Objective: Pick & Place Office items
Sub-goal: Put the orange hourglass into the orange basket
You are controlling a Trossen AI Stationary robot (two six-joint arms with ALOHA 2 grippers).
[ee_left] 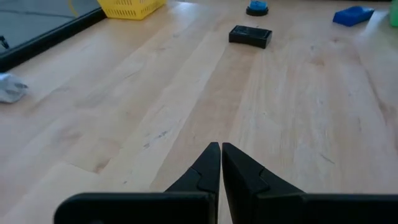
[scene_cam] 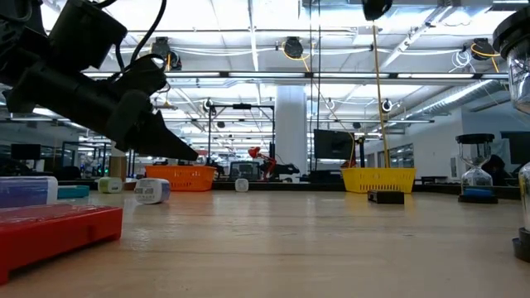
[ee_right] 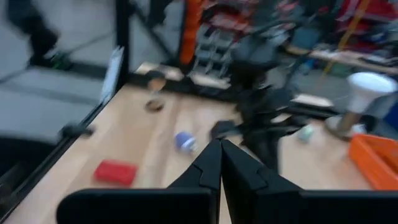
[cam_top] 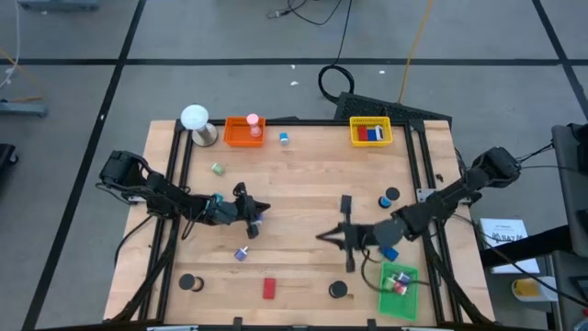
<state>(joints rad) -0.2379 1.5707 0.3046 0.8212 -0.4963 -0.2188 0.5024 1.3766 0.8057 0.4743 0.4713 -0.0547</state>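
Both end effectors are closed and hold nothing. The left end effector (cam_top: 260, 210) hovers mid-bench above a small purple piece (cam_top: 242, 254). The right end effector (cam_top: 323, 236) is near a black block (cam_top: 346, 202).

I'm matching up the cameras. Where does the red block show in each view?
High view: red block near the front edge, left of centre.
Low view: large in the bottom left foreground.
Left wrist view: not in it.
Right wrist view: lower left.
Shared landmark: the orange tray, seen in the high, low and right wrist views.
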